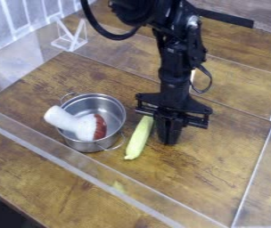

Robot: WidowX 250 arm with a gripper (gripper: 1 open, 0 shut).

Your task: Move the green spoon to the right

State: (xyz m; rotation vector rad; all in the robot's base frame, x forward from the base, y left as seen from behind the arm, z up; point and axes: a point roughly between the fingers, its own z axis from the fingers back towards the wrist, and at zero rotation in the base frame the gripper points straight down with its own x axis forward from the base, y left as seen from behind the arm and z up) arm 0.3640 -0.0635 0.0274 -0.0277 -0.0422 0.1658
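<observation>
Yellow-green tapered spoon flat on wooden tabletop, between round steel pot and black arm. Long axis runs from near-left to far-right, slightly leaning; thick end away, narrow end toward viewer. Black gripper points straight down just right of spoon, fingers pressed together, nothing between them. White roll with red patch inside pot.

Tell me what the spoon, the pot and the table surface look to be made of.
The green spoon: its handle looks like matte yellow-green plastic, evenly coloured without glare; its bowl isn't discernible. The pot: probably polished steel, with a bright reflective rim and wall. The table: brown wood or wood-look laminate, with visible plank grain.
</observation>
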